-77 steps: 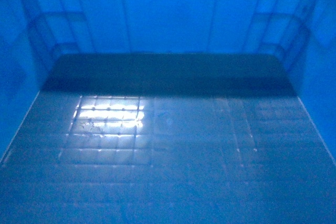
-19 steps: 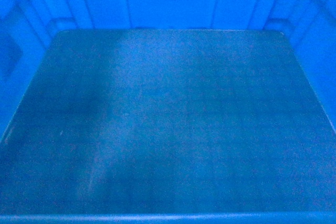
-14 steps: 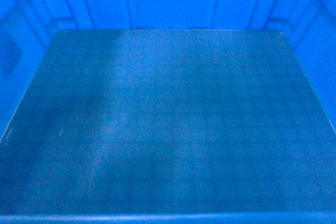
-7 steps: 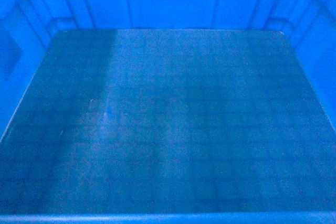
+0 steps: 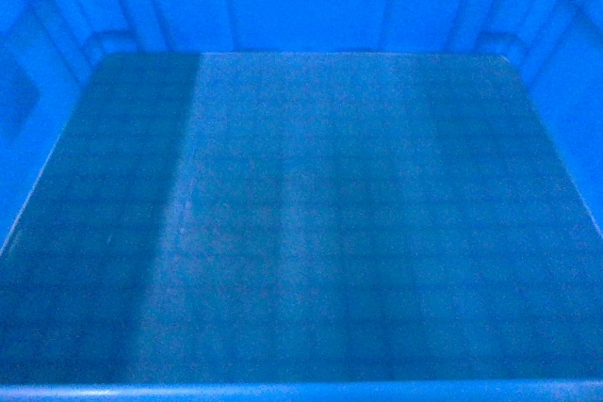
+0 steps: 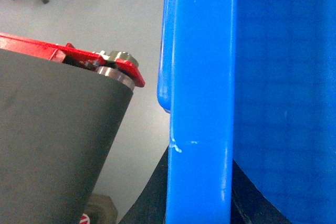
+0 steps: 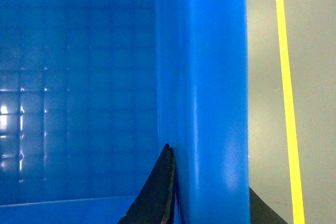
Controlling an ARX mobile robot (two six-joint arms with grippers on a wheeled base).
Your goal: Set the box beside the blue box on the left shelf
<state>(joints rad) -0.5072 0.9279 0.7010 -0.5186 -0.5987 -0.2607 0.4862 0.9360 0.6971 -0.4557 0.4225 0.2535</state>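
- Fingers first: left gripper (image 6: pixel 199 203) has one dark finger (image 6: pixel 149 198) outside the thick rim of the box (image 6: pixel 202 77) and another dark one inside; both sit against the wall, so it is clamped on the rim, spread only as wide as the rim.
- Right gripper (image 7: pixel 210 203) is the same: one dark finger (image 7: pixel 160 192) inside the wall, a second tip showing outside the rim at bottom right; closed onto the rim.
- Count: one blue box, two grippers, two fingers visible on each.
- Box (image 5: pixel 301 233) fills the whole head view: grid floor, ribbed walls on three sides, near rim along the bottom edge.
- Grey floor (image 6: pixel 105 19) is visible past the box; yellow floor line (image 7: pixel 286 98) beside its right side.
- Big dark grey body with a red plate (image 6: pixel 68 53) at lower left of the left wrist view; can't tell what it is.
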